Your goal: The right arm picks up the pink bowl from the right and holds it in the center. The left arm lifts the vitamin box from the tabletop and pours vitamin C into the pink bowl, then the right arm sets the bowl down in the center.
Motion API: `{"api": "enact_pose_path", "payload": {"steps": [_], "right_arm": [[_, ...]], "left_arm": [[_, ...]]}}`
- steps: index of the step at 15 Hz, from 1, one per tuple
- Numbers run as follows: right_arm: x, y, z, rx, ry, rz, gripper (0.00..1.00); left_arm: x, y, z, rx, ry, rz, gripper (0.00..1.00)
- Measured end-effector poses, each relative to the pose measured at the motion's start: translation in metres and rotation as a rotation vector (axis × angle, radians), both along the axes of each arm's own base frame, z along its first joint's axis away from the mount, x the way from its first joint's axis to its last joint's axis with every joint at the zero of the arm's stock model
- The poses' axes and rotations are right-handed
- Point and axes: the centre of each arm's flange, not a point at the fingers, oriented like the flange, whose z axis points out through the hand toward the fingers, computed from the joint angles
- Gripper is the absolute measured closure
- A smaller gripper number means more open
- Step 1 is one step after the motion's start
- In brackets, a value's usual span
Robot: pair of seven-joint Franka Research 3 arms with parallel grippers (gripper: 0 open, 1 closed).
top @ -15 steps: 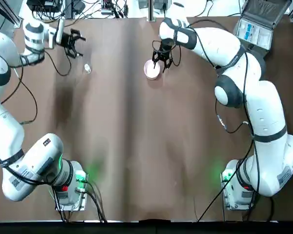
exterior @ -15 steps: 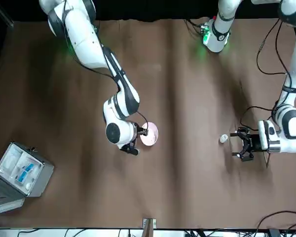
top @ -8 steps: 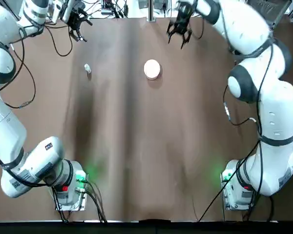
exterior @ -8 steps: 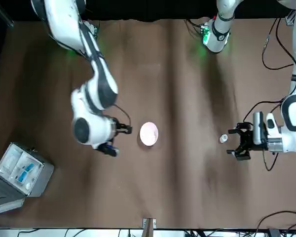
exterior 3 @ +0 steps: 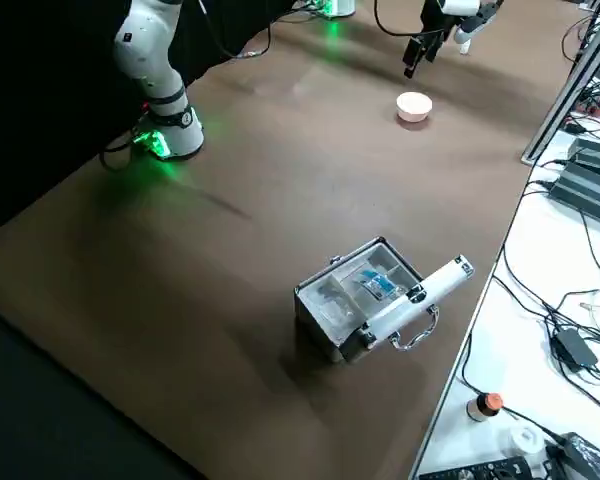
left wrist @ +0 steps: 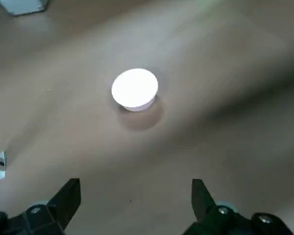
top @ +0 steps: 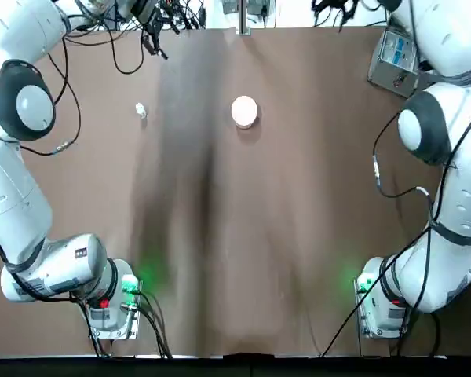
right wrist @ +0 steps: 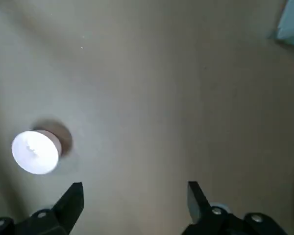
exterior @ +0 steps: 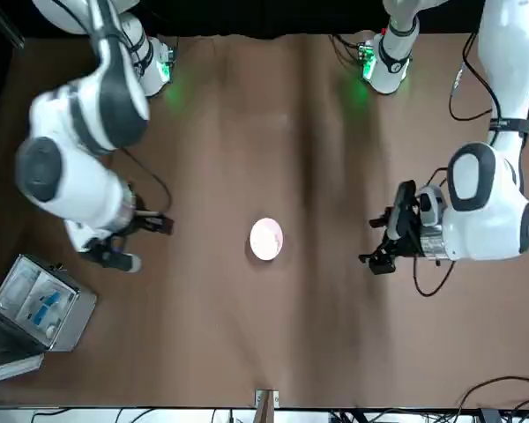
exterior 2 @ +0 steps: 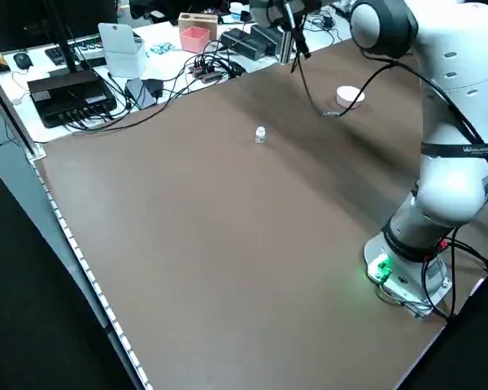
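robotics lab, two jointed robot arms [top: 4, 188], brown tabletop [top: 298, 236], cable-strewn white desk [exterior 2: 159, 61]

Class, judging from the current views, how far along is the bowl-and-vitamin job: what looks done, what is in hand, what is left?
Done, it seems: the pink bowl sits near the middle of the tabletop, released.
In hand: nothing; left gripper and right gripper are open and empty.
Left: nothing apparent, if the vitamins were poured; the bowl's contents cannot be made out.

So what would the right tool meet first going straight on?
From the far right, the right tool would probably meet bare tabletop; the pink bowl looks off its line, depth unclear.
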Motion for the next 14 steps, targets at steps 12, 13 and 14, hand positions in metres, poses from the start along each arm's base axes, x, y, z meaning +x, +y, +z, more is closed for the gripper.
{"api": "enact_pose_path", "payload": {"steps": [12, 13, 14], "right_arm": [[-0.016, -0.183, 0.095, -0.006, -0.056, 0.086, 0.04], [-0.019, -0.189, 0.099, -0.005, -0.056, 0.084, 0.04], [-0.021, -0.196, 0.104, -0.003, -0.060, 0.078, 0.04]], "left_arm": [[-0.026, -0.051, 0.098, 0.324, 0.338, 0.963, 0.00], [-0.027, -0.051, 0.099, 0.346, 0.374, 1.071, 0.00], [-0.028, -0.051, 0.100, 0.368, 0.409, 1.179, 0.00]]}}
